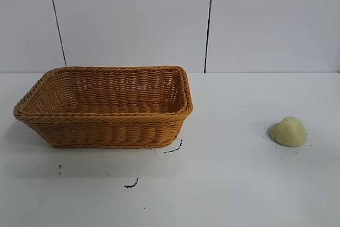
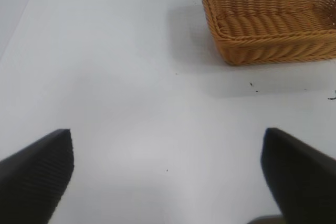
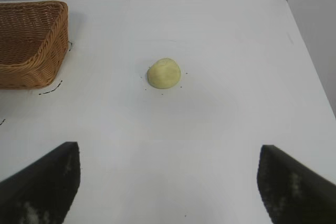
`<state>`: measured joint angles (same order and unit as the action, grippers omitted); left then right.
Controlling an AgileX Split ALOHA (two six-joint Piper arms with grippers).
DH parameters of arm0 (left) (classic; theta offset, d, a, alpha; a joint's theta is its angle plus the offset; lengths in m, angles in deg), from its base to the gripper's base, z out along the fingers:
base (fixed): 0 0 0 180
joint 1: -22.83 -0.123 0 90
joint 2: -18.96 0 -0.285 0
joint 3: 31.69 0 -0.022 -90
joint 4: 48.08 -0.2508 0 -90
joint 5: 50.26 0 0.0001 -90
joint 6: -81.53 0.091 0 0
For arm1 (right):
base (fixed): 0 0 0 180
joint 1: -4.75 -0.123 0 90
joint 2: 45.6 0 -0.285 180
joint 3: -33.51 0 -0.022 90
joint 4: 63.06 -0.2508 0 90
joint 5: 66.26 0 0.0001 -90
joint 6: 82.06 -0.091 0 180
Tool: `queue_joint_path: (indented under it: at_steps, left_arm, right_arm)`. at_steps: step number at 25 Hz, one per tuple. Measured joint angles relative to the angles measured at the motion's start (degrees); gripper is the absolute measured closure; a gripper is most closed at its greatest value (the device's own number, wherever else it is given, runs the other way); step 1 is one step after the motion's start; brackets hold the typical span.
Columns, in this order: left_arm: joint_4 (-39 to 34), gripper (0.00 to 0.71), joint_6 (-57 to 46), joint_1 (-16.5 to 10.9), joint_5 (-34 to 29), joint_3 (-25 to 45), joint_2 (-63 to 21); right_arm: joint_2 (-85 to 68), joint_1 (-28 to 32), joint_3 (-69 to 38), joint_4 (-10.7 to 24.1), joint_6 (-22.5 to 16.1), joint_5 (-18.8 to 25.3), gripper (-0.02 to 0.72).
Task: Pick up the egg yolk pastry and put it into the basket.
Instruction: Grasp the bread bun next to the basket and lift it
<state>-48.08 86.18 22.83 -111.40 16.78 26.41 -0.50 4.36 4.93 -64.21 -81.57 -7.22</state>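
The egg yolk pastry (image 1: 288,131), a small pale yellow dome, lies on the white table at the right; it also shows in the right wrist view (image 3: 164,73). The orange-brown wicker basket (image 1: 106,131) stands at the left with nothing visible inside (image 2: 273,51) (image 3: 31,72). My right gripper (image 3: 169,153) is open and hangs over bare table, well short of the pastry. Wide open too, my left gripper (image 2: 167,139) is above bare table, apart from the basket. Neither arm appears in the exterior view.
Small black marks (image 1: 131,184) and specks lie on the table in front of the basket. Another dark mark (image 1: 173,149) sits by the basket's near right corner. A pale wall with dark vertical seams (image 1: 209,22) closes the back.
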Motion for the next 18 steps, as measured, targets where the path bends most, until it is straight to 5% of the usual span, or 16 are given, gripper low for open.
queue_joint_path:
  at_steps: [18]
  left_arm:
    - [0.0, 0.014, 0.0, 0.0, 0.0, 0.0, 0.0]
  right_arm:
    - [62.7, 0.0, 33.6, 0.0, 1.7, -0.4, 0.008]
